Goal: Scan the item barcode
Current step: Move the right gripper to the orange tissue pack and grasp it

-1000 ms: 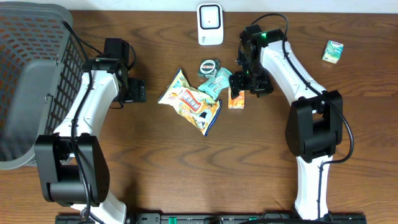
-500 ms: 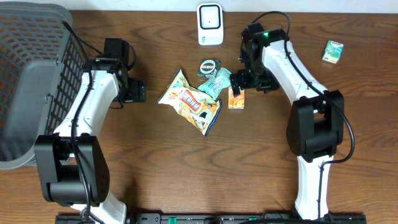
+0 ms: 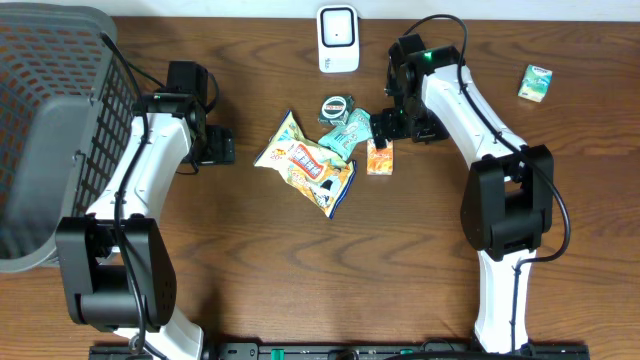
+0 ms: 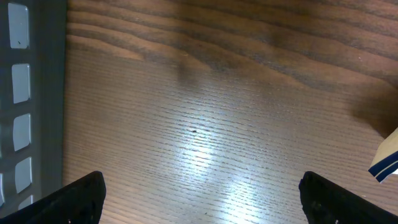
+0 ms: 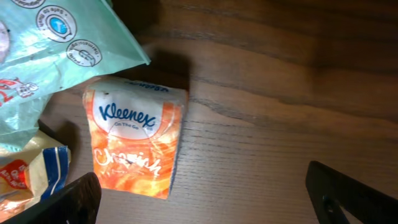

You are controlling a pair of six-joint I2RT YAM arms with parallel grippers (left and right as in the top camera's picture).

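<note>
Fingers [image 4: 74,199] spread over wood table [image 4: 205,124]; basket wall [image 4: 31,93] left.

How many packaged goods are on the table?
5: yellow snack bag, centre; teal plastic packet and square dark green box just beyond it; orange Kleenex tissue pack to their right; small green box, far right corner. Others may hide underneath.

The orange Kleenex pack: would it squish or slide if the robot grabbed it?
Probably squishy: the Kleenex pack has a soft, wrinkled wrap and rounded corners. Being pocket tissues, it is likely light. It lies flat on the table, so it should slide rather than roll.
</note>
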